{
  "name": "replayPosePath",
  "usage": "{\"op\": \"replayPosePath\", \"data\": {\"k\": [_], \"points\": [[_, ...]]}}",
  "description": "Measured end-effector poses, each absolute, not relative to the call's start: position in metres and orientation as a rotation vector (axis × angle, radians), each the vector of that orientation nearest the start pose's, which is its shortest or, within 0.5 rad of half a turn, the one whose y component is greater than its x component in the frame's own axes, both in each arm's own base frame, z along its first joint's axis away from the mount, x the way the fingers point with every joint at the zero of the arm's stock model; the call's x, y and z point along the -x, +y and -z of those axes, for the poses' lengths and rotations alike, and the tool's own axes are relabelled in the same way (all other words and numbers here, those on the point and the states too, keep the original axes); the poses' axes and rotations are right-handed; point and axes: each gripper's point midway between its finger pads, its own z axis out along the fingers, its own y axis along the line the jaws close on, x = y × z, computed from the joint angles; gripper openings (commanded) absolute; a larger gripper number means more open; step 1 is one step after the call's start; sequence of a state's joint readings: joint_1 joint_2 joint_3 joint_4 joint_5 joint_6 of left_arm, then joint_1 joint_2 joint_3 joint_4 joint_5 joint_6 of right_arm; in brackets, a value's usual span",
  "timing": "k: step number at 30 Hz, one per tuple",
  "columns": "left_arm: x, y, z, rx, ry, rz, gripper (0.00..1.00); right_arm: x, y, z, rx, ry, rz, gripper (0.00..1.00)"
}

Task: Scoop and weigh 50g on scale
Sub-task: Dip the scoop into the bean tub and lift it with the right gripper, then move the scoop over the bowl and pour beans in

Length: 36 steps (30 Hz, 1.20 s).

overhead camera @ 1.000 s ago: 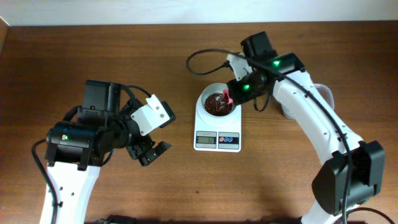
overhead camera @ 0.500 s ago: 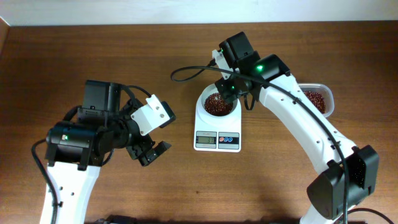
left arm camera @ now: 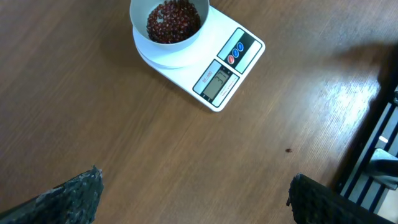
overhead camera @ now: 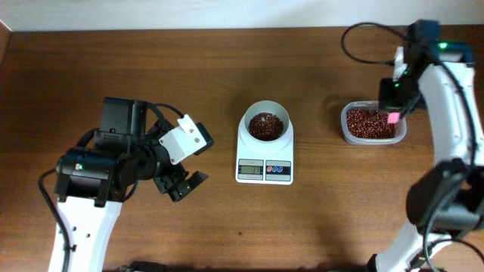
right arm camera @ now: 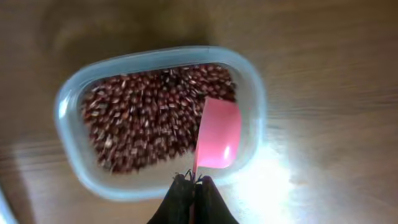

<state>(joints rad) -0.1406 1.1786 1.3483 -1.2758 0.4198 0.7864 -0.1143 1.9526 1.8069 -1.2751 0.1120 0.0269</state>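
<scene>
pinching the pink measuring spoon [right arm camera: 217,140], the right gripper [right arm camera: 191,180] hung above the clear tub [right arm camera: 68,102] of beans [right arm camera: 143,118], scoop empty just ahead, seemingly due to dip and load for the scale [overhead camera: 265,155]; the left gripper [left arm camera: 196,186] gaped idle.

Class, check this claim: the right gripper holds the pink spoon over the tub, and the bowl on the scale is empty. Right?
One error: the bowl on the scale is not empty; it holds beans, as the overhead view shows. The right gripper does hold the pink spoon over the tub.
</scene>
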Motion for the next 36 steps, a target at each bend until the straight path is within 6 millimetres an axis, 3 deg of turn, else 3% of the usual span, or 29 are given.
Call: {"op": "replayPosePath", "data": {"k": [2, 5, 8, 11, 17, 19, 23, 28, 36], "points": [[-0.241, -0.105, -0.251, -1.258, 2.229, 0.325, 0.99, -0.412, -0.059, -0.097, -0.22, 3.034, 0.111, 0.04], [-0.241, -0.105, -0.251, -1.257, 2.228, 0.325, 0.99, -0.414, -0.053, -0.082, -0.218, 3.062, 0.057, 0.04], [-0.242, -0.105, -0.251, -1.257, 2.228, 0.324, 0.99, -0.413, -0.036, -0.075, -0.232, 3.083, -0.137, 0.04], [-0.242, -0.105, -0.251, -1.257, 2.228, 0.324, 0.99, -0.406, -0.04, -0.08, -0.31, 3.06, -0.43, 0.04], [-0.242, -0.105, -0.252, -1.257, 2.227, 0.324, 0.99, -0.387, -0.061, -0.097, -0.41, 2.969, -0.81, 0.04], [-0.242, -0.105, -0.252, -1.257, 2.228, 0.324, 0.99, -0.385, -0.076, -0.107, -0.434, 2.871, -0.936, 0.04], [-0.242, -0.105, -0.252, -1.257, 2.227, 0.324, 0.99, -0.374, -0.108, -0.116, -0.503, 2.765, -1.027, 0.04], [-0.242, -0.105, -0.252, -1.257, 2.227, 0.324, 0.99, -0.361, -0.119, -0.133, -0.455, 2.645, -1.163, 0.04], [-0.242, -0.105, -0.252, -1.257, 2.227, 0.324, 0.99, -0.37, -0.11, -0.159, -0.402, 2.45, -1.326, 0.04]]}}
